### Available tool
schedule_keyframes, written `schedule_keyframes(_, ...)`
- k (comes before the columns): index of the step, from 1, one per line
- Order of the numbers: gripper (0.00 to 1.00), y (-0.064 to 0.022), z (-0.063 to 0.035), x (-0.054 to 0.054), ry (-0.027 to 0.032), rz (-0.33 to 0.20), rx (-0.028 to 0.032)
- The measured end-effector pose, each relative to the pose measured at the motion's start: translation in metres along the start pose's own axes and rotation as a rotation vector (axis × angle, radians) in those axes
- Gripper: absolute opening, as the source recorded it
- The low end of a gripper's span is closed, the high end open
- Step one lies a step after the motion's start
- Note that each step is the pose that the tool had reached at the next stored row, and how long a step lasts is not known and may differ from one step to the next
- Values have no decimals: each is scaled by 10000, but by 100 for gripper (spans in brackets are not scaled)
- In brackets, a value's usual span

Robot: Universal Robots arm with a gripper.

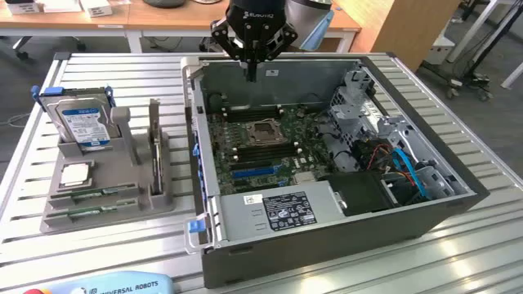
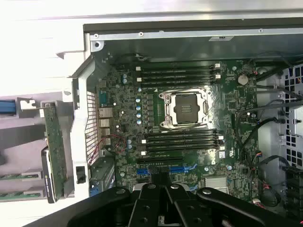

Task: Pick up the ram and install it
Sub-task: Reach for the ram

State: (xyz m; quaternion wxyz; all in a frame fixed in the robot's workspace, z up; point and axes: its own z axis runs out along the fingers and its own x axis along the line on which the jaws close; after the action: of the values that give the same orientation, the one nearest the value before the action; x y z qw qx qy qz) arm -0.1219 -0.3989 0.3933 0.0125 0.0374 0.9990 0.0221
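Logging gripper (image 1: 252, 73) pinched closed, empty, above back edge of case (image 1: 327, 251); locating ram (image 1: 92, 195) on edge in tray (image 1: 106, 222), outside case, well apart at exterior view's left. Judging light, stiff, fragile; best pinched across flat faces mid-length, clear of contacts.

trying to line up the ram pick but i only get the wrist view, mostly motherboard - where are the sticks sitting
Observer: Two ram sticks stand on edge in a grey holder on the table, on the exterior view's left of the open case.
Operator: is the gripper anywhere near them
Observer: No. The gripper hangs above the far end of the case, well apart from the holder, shut with no stick in it.
Operator: what else is in that holder
Observer: A hard drive with a blue label stands upright at its far end.
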Motion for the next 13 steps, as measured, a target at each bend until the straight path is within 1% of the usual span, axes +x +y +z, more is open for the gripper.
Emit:
schedule_keyframes(9,10,0,0,0,0,0,0)
schedule_keyframes(13,10,-1,-1,17,0,0,1)
